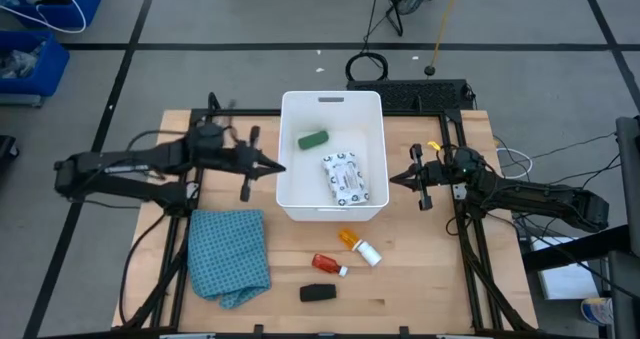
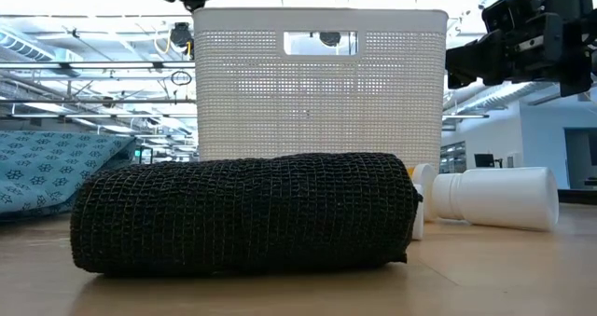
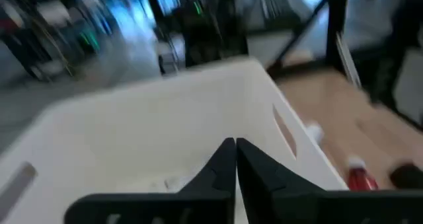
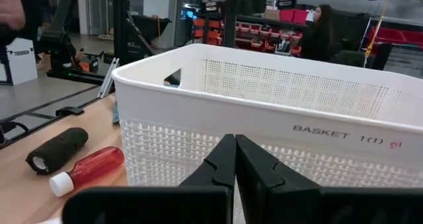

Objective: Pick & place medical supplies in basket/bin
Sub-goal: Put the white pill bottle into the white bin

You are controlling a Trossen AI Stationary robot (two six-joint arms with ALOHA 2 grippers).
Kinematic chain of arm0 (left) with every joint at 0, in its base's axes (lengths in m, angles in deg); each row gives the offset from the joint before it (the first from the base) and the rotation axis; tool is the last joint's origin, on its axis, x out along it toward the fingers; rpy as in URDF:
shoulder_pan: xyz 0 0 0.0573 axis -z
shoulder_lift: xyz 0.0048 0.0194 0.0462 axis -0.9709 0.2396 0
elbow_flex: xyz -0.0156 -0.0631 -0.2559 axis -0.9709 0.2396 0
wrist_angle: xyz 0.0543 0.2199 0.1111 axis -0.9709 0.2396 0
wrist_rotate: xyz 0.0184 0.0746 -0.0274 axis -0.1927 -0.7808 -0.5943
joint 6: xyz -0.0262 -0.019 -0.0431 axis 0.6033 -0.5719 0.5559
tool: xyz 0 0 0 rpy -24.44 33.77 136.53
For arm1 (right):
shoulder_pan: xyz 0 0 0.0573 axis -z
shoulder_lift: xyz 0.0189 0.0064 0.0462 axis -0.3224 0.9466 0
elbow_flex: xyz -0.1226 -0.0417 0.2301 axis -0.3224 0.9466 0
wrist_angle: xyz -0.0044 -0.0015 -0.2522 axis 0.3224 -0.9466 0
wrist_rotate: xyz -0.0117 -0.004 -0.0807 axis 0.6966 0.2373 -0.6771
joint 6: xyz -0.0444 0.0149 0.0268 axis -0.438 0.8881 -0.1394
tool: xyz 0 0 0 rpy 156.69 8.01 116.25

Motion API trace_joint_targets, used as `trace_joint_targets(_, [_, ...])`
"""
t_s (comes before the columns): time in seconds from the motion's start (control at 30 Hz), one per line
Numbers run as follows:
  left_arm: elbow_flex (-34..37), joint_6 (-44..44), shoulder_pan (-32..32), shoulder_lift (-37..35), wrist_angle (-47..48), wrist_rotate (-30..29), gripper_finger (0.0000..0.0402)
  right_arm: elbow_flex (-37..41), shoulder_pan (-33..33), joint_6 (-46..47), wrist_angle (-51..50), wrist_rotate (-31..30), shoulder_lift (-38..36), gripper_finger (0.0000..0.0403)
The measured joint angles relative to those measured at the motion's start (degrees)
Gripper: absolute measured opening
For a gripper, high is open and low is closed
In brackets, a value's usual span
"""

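Observation:
The white basket (image 1: 333,154) stands mid-table and holds a green oblong piece (image 1: 313,139) and a flat white printed packet (image 1: 341,175). In front of it on the wood lie an orange pill bottle with a white cap (image 1: 358,245), a small red tube (image 1: 328,265) and a black oblong piece (image 1: 318,293). My left gripper (image 1: 280,167) hovers shut and empty just outside the basket's left wall, above the rim (image 3: 132,131). My right gripper (image 1: 392,179) is shut and empty to the right of the basket, pointing at its right wall (image 4: 297,105).
A blue checked cloth (image 1: 230,254) lies crumpled at the near left of the table. There is bare wood between the basket and the loose items, and on the near right. A dark frame and cables (image 1: 410,89) stand behind the basket.

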Motion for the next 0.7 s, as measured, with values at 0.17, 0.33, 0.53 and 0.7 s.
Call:
trace_joint_targets(0.17, [12.69,3.53,1.07,-8.51,-10.28,-1.20,0.0004,0.00,0.02,0.00,0.36,0.00,0.02,0.0000])
trace_joint_targets(0.33, [25.30,3.63,4.29,-12.31,-27.02,-6.45,0.0003,0.00,0.02,0.00,-0.08,0.02,0.00,0.0000])
trace_joint_targets(0.53, [31.44,7.34,4.76,-12.34,-33.73,-10.40,0.0002,0.00,0.02,-0.01,-1.28,0.02,0.02,0.0000])
trace_joint_targets(0.7, [33.93,10.30,6.54,-12.34,-33.95,-16.33,0.0001,0.00,0.02,-1.45,-0.36,0.02,0.00,0.0000])
